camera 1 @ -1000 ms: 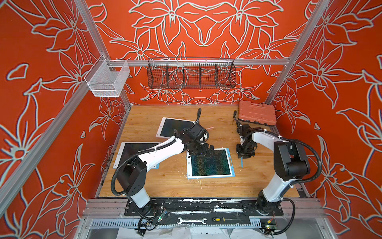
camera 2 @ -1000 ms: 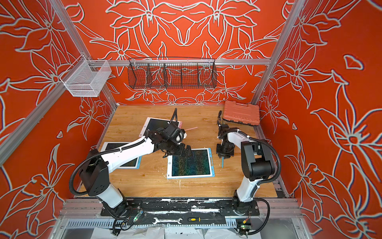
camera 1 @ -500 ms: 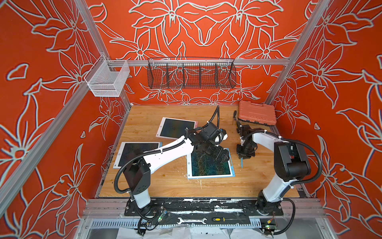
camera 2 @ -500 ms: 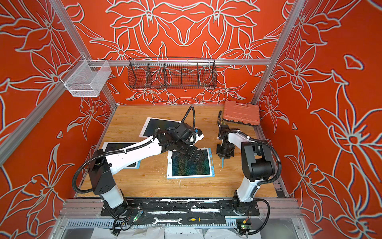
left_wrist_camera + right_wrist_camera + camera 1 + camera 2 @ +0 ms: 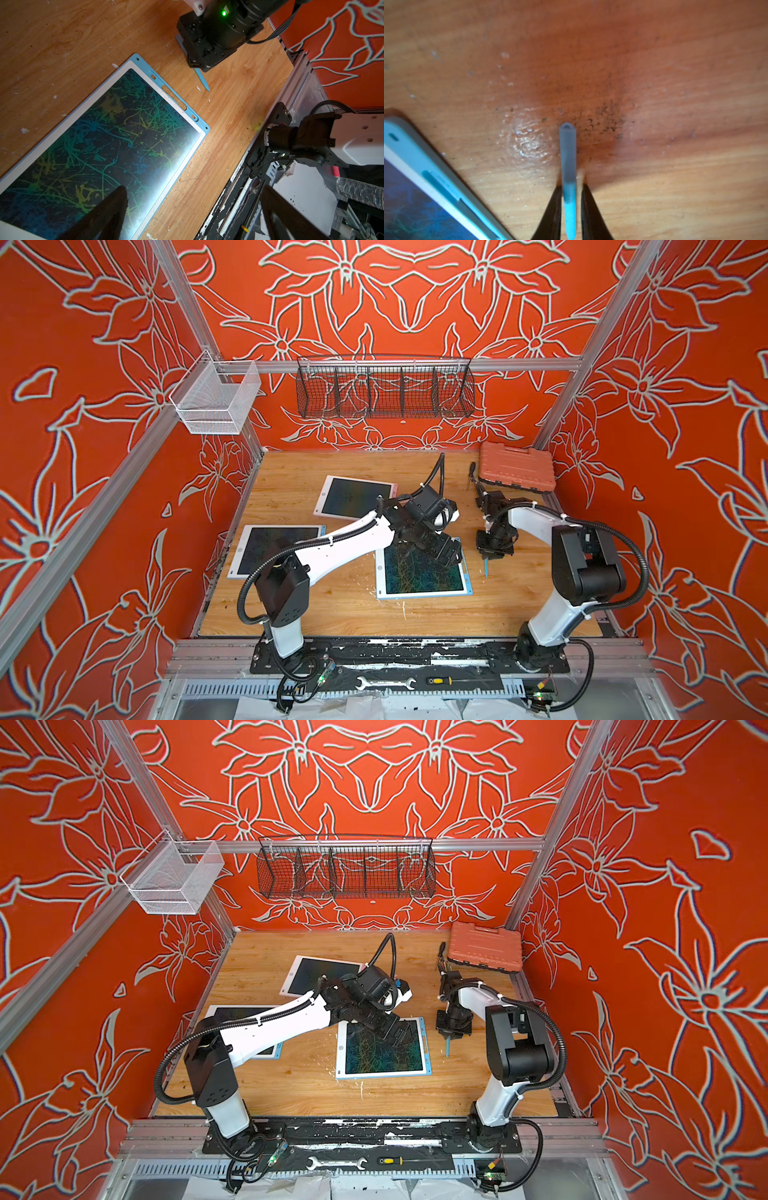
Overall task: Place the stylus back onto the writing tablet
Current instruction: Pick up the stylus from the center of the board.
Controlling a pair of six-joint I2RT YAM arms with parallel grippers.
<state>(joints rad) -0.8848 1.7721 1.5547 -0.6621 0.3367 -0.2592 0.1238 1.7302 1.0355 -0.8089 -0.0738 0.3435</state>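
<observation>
On the left wall a white wire basket [image 5: 216, 400] is hanging, and below it a blue-edged tablet [image 5: 266, 547] is lying near the left edge of the wooden table [image 5: 332, 614]. A pink-edged tablet [image 5: 353, 497] is lying farther back. The left arm [image 5: 345, 541] is reaching across both toward the middle, and its left gripper [image 5: 451, 553] is hovering over the far right corner of the writing tablet [image 5: 422, 574]. In the left wrist view its dark fingers [image 5: 112, 205] are standing wide apart with nothing between them, so this hand is open. The writing tablet is lying flat in the middle of the table, its dark screen covered in green and yellow scribbles, and the long slot [image 5: 174, 97] in its blue right-hand strip is sitting bare. Just beside that strip, and not touching it, the pale blue stylus [image 5: 485, 568] is lying on the wood, its tip pointing toward the front rail. The right gripper [image 5: 571, 186] is pointing straight down over the stylus, hiding its back end in both top views. In the right wrist view one finger is standing on each side of the stylus, very close. That view is too blurred to tell whether they are pressing on it yet. At the back right corner an orange tool case [image 5: 515, 466] is sitting closed.
</observation>
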